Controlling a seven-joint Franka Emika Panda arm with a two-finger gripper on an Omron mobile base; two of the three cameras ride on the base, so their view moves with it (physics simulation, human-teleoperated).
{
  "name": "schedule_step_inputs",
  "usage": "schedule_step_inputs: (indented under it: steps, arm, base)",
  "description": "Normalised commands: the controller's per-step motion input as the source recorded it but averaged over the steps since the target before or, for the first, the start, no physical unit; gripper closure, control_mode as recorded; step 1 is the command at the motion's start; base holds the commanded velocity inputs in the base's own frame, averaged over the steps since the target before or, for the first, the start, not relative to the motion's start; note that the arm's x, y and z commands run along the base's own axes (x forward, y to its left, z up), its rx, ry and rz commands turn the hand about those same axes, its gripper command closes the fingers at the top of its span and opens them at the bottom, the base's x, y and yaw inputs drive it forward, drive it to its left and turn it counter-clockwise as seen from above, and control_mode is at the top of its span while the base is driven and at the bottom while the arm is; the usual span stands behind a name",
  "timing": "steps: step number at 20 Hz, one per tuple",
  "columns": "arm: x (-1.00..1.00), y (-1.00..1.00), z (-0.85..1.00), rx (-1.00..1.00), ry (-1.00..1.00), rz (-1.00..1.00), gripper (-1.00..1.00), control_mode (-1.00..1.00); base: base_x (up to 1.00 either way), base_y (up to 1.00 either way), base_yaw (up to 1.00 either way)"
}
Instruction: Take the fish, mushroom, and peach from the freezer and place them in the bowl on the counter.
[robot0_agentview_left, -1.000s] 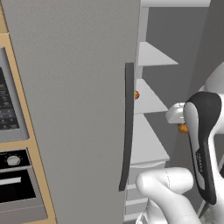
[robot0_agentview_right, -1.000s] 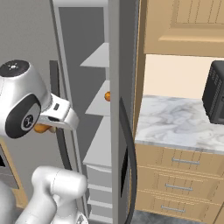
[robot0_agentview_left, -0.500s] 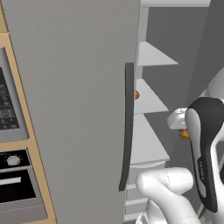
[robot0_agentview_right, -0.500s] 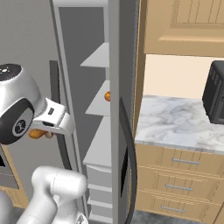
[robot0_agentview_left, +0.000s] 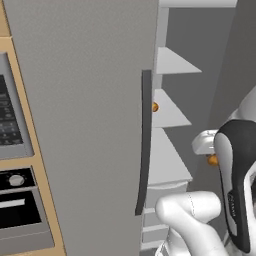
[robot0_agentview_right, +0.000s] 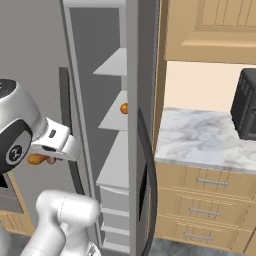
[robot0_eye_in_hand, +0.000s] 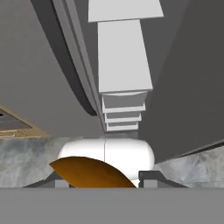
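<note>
On the far left of the left base view a tan cabinet column holds a microwave (robot0_agentview_left: 10, 120) above an oven (robot0_agentview_left: 20, 210). Beside it stands the freezer (robot0_agentview_left: 90, 100), its flat grey door (robot0_agentview_left: 85, 130) with a long dark handle (robot0_agentview_left: 145, 145) swung open toward the robot, so the white shelves (robot0_agentview_left: 167, 110) inside show through the narrow gap. A small orange ball, the peach (robot0_agentview_left: 155, 107), sits on a middle shelf just past the door's edge; in the right base view it peeks out at the same shelf (robot0_agentview_right: 123, 108).

The gripper (robot0_agentview_right: 42, 159) hangs in front of the freezer, outside the shelves, closed on an orange-tan lump (robot0_agentview_right: 39, 159) that I cannot tell apart as mushroom or otherwise; the hand view shows it as a brown-orange curve (robot0_eye_in_hand: 89, 173) between the finger tips (robot0_eye_in_hand: 151, 176).

Right of the freezer the marble counter (robot0_agentview_right: 200, 140) runs over tan drawers (robot0_agentview_right: 210, 200) with metal handles, a dark appliance (robot0_agentview_right: 245, 105) on it, wooden wall cupboards (robot0_agentview_right: 210, 25) above.

The open doors flank the arm closely on both sides; the counter front is open.
</note>
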Motion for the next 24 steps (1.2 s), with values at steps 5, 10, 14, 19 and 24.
schedule_step_inputs:
  steps: [5,10,14,19,24]
  arm:
    - [0.0,0.0,0.0,0.0,0.0,0.0,1.0,1.0]
    - [0.0,0.0,0.0,0.0,0.0,0.0,1.0,1.0]
    - [0.0,0.0,0.0,0.0,0.0,0.0,1.0,1.0]
    - [0.0,0.0,0.0,0.0,0.0,0.0,1.0,1.0]
    - [0.0,0.0,0.0,0.0,0.0,0.0,1.0,1.0]
  base:
    - [-1.0,-0.22,-0.14]
    - [-0.7,-0.66,-0.27]
    - [0.11,-1.0,-0.02]
    - [0.57,-1.0,0.04]
    - [0.8,-1.0,0.05]
